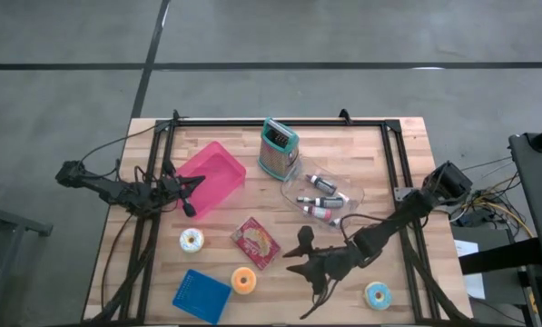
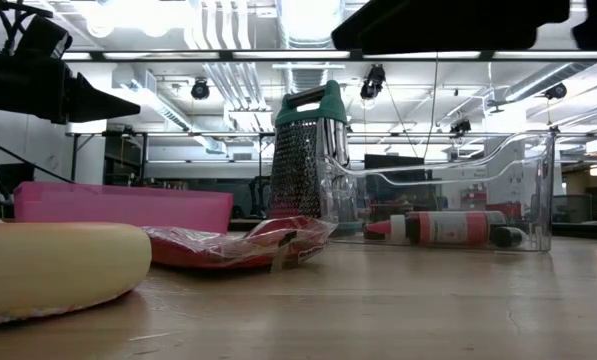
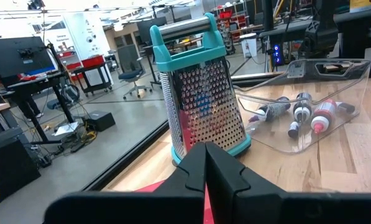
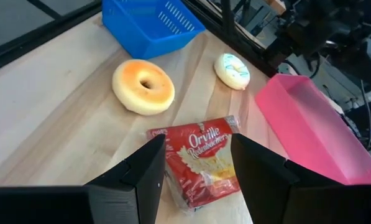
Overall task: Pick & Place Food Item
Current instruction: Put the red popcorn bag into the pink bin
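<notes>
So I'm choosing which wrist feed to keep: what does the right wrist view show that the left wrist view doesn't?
Only the right wrist view shows the popcorn bag beyond the open right claw, the plain donut, the frosted donut and the blue basket. Only the left wrist view shows the grater, the clear bin of tubes and the shut left claw. Both show the wooden table.

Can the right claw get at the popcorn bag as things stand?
Probably yes. The right claw is open with the popcorn bag lying flat ahead of and below its fingers, and nothing lies in the way.
</notes>
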Controlling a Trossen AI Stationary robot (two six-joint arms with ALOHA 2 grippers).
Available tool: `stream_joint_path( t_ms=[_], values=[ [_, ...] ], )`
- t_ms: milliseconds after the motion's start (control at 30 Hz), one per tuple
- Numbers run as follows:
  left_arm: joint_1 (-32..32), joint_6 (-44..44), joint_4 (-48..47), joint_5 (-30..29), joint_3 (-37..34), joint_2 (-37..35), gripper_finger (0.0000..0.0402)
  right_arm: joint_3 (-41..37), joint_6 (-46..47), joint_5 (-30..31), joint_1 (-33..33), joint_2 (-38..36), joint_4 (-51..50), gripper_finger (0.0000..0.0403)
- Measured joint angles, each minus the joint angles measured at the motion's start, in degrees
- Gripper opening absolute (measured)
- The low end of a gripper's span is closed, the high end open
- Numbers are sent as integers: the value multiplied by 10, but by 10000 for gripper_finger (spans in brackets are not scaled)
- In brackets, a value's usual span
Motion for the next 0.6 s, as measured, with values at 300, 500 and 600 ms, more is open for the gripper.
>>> stream_joint_path(
  t_ms=[300,500,600],
  values=[
    [0,0,0,0,0,0,5,0,-41,-8,-7,0,2,172],
    [0,0,0,0,0,0,5,0,29,-15,-4,-34,-3,161],
    [0,0,0,0,0,0,5,-1,105,-37,-4,-79,-45,153]
  ],
)
